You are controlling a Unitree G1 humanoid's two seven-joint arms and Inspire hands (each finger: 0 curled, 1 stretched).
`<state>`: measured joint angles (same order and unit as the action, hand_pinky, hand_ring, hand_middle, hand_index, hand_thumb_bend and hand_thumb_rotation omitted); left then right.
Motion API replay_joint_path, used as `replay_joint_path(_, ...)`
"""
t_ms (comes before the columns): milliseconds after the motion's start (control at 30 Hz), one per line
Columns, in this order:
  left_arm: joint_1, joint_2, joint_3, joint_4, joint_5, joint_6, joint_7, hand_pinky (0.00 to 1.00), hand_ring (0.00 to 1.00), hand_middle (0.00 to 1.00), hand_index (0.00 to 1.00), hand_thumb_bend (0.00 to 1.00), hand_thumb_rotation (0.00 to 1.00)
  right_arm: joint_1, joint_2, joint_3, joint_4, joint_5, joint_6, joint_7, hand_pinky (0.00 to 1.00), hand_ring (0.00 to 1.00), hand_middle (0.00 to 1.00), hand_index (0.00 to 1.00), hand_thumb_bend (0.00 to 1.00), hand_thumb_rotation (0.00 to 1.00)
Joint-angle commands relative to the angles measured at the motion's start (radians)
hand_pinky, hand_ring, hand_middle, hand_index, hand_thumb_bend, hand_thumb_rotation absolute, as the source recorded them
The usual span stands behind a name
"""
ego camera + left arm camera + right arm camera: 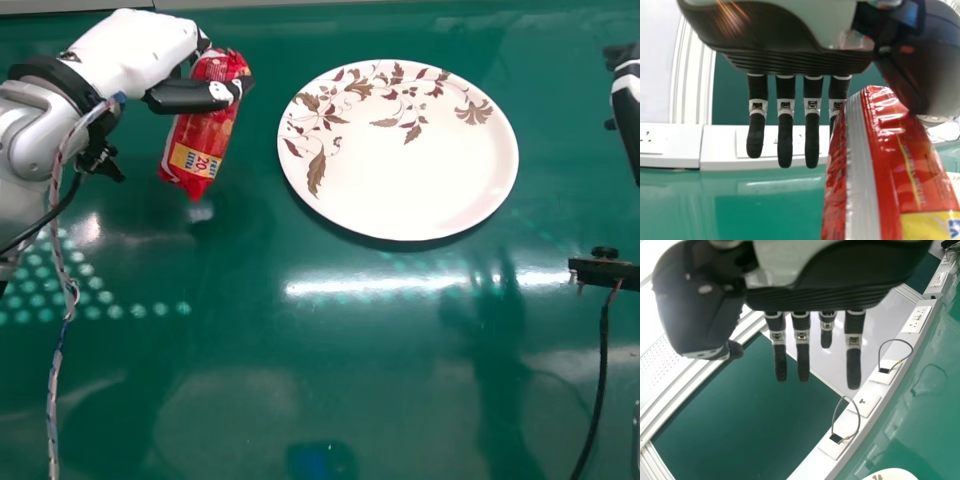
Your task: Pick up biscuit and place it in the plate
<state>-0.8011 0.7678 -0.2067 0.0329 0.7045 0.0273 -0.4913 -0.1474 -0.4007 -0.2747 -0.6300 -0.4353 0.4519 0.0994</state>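
Note:
In the head view, my left hand (135, 48) is at the upper left with the red biscuit packet (208, 132) pinched between its thumb and fingers. The packet hangs tilted, left of the white plate (420, 170) and apart from it. The left wrist view shows my left hand (785, 137) with the thumb against the biscuit packet (890, 165), which partly covers one finger. My right hand (628, 95) is at the right edge of the head view; in the right wrist view the right hand (853, 362) has straight fingers. Leaf patterns decorate the plate.
The glossy green table (330, 390) stretches beneath both arms. A black bracket (604, 270) with a cable is at the right, below my right hand. Wires hang from the left arm. White socket panels (865, 405) line the table's edge.

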Motion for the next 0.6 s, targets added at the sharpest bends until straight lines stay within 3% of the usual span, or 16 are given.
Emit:
replay_joint_path(0, 0.003, -0.006, 0.027, -0.033, -0.034, -0.008, -0.008, 0.33, 0.45, 0.55, 0.46, 0.47, 0.00, 0.005, -0.004, -0.011, 0.010, 0.011, -0.014, -0.004, 0.49, 0.65, 0.75, 0.74, 0.52, 0.04)
replay_joint_path(200, -0.017, -0.032, 0.031, -0.077, -0.063, -0.025, 0.002, 0.31, 0.42, 0.54, 0.49, 0.47, 0.00, -0.001, -0.011, -0.010, 0.032, 0.022, -0.045, -0.008, 0.50, 0.65, 0.74, 0.73, 0.51, 0.04)
replay_joint_path(367, -0.054, -0.075, 0.037, -0.040, -0.096, -0.117, 0.070, 0.28, 0.40, 0.52, 0.51, 0.46, 0.00, -0.014, -0.008, -0.007, 0.042, 0.022, -0.039, -0.008, 0.49, 0.65, 0.75, 0.73, 0.51, 0.02)
replay_joint_path(567, -0.105, -0.172, 0.008, -0.057, -0.054, -0.102, 0.120, 0.25, 0.37, 0.48, 0.53, 0.46, 0.00, -0.023, -0.008, -0.002, 0.063, 0.031, -0.068, -0.013, 0.49, 0.64, 0.76, 0.73, 0.52, 0.00)
